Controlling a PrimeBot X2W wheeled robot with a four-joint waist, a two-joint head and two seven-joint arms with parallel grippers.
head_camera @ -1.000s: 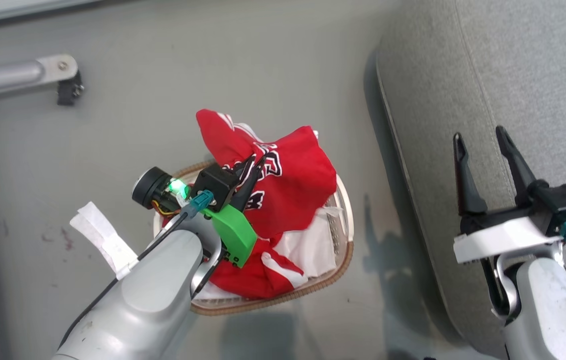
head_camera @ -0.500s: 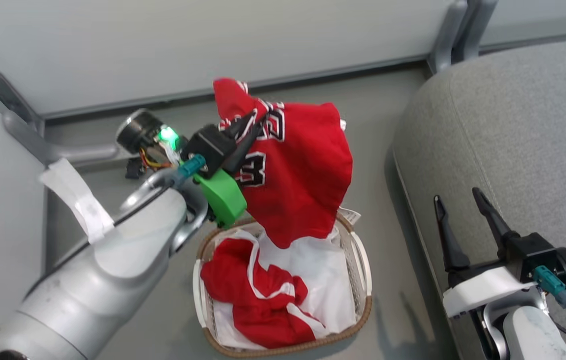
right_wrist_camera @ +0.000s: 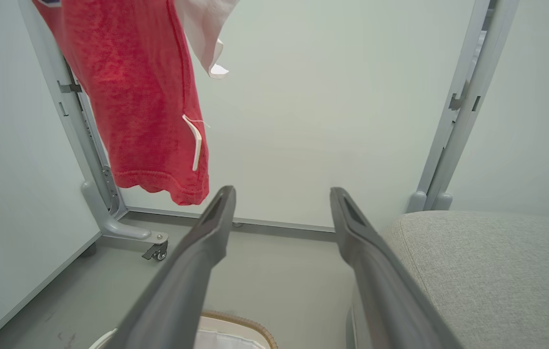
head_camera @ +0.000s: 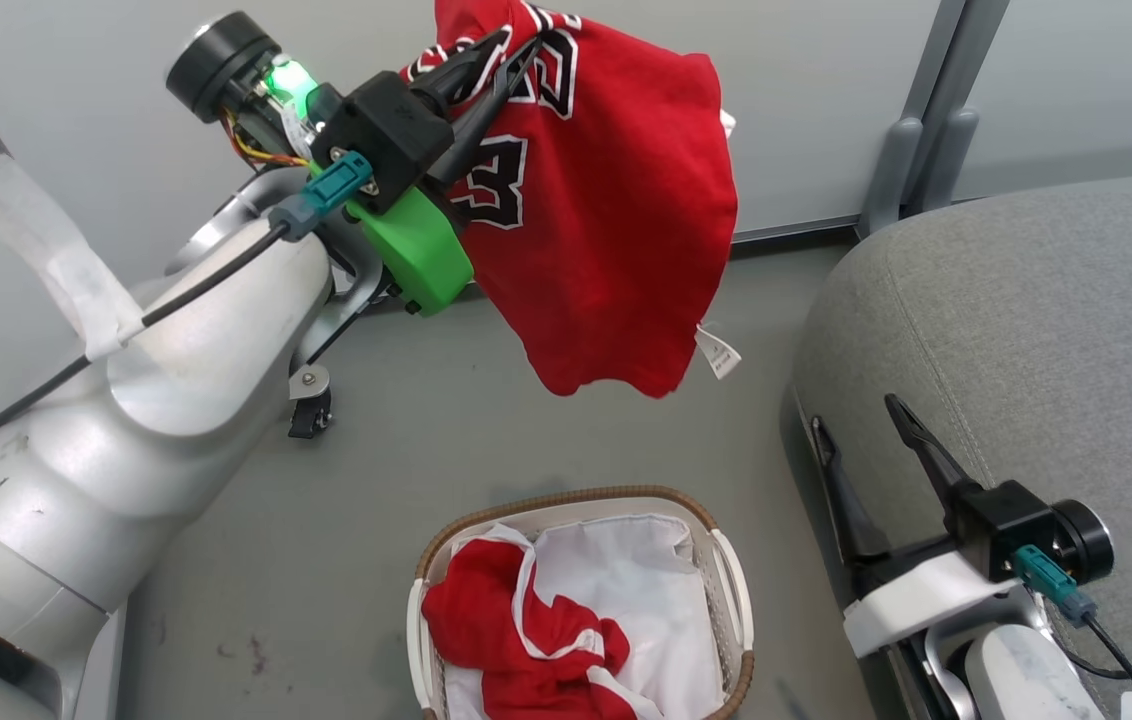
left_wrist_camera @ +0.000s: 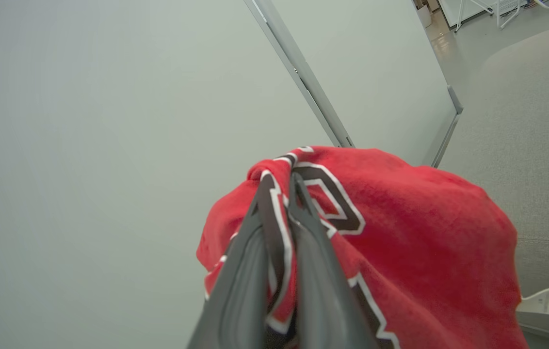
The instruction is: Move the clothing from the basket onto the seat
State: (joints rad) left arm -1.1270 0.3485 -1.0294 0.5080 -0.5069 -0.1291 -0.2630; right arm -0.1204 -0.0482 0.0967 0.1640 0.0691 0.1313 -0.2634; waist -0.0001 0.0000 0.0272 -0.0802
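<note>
My left gripper (head_camera: 511, 45) (left_wrist_camera: 279, 182) is raised high, shut on a red jersey (head_camera: 606, 210) (left_wrist_camera: 415, 242) (right_wrist_camera: 143, 102) with the number 23. The cloth hangs free in the air above the floor, between the basket and the wall. Below it stands the white basket (head_camera: 731, 585) with a brown woven rim. Inside lie a second red jersey (head_camera: 506, 630) and the white liner (head_camera: 626, 580). The grey seat (head_camera: 1026, 330) (right_wrist_camera: 488, 271) fills the right side. Over the seat's left edge my right gripper (head_camera: 861, 415) (right_wrist_camera: 282, 191) stands open, holding nothing.
Pale partition panels (head_camera: 826, 100) with grey metal posts (head_camera: 931, 110) (right_wrist_camera: 459, 111) stand behind. A caster foot (head_camera: 311, 400) (right_wrist_camera: 155, 249) of a panel rests on the grey floor (head_camera: 406, 440) to the left of the basket.
My left arm has lifted the jersey up and clear of the basket. The head camera has tilted up, so the basket sits lower in view. The right gripper stays open.
</note>
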